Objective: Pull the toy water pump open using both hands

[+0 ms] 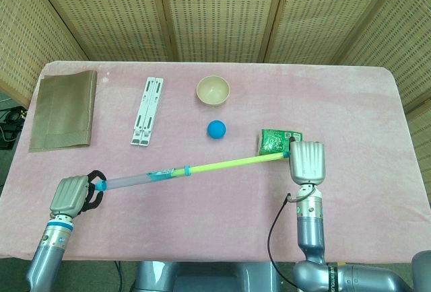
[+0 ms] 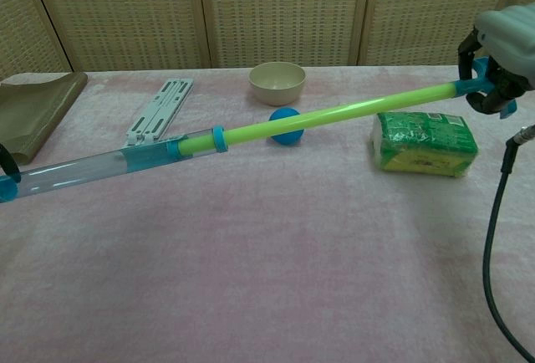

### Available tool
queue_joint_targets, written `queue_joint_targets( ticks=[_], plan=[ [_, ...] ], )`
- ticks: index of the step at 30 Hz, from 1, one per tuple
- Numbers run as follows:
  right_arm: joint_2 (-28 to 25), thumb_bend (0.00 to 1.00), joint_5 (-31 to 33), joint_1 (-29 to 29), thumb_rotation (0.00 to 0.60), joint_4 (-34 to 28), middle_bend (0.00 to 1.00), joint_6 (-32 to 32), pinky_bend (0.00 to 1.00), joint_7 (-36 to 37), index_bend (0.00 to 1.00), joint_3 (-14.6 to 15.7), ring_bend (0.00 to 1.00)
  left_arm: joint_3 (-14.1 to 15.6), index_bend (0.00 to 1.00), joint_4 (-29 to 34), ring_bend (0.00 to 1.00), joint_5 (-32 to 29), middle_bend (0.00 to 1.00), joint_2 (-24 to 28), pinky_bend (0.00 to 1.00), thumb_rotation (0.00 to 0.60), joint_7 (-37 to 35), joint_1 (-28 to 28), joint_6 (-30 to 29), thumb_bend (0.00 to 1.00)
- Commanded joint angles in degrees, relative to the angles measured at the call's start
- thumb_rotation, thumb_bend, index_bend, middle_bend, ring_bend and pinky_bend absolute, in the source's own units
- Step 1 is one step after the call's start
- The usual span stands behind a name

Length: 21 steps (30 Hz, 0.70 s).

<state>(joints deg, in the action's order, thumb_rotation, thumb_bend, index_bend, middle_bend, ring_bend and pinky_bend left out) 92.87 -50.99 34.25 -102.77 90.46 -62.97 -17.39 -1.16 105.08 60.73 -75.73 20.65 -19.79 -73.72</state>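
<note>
A pink table [image 1: 350, 103] carries a brown cloth [image 1: 62, 110], a white folding stand [image 1: 147, 111], a green packet [image 1: 280, 141], a beige bowl [image 1: 213, 90] and a blue ball [image 1: 216, 128]. Above its near part the toy water pump [image 1: 195, 168] stretches slantwise, green rod drawn far out of the clear tube, held off the surface. The left hand [image 1: 71, 195] grips the tube's blue end, and the right hand [image 1: 307, 161] grips the rod's end just beside the packet.
</note>
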Motion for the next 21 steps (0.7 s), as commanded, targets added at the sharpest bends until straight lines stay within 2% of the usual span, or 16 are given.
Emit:
queue_joint_targets(
  ticks=[1, 21],
  plan=[
    [-0.98, 0.68, 0.4, -0.21, 0.6, -0.18, 1.0, -0.15, 0.74, 0.5, 0.84, -0.41, 1.0, 0.37, 0.48, -0.38, 0.76, 0.6, 0.82, -0.26, 0.7, 0.6, 0.07, 0.43, -0.18, 0.58],
    [-4.07, 0.68, 1.23, 0.04, 0.6, -1.22, 1.0, 0.82, 0.74, 0.71, 0.84, -1.32, 1.0, -0.5, 0.49, -0.51, 0.76, 0.5, 0.82, -0.24, 0.7, 0.6, 0.2, 1.19, 0.65, 0.58]
  ],
)
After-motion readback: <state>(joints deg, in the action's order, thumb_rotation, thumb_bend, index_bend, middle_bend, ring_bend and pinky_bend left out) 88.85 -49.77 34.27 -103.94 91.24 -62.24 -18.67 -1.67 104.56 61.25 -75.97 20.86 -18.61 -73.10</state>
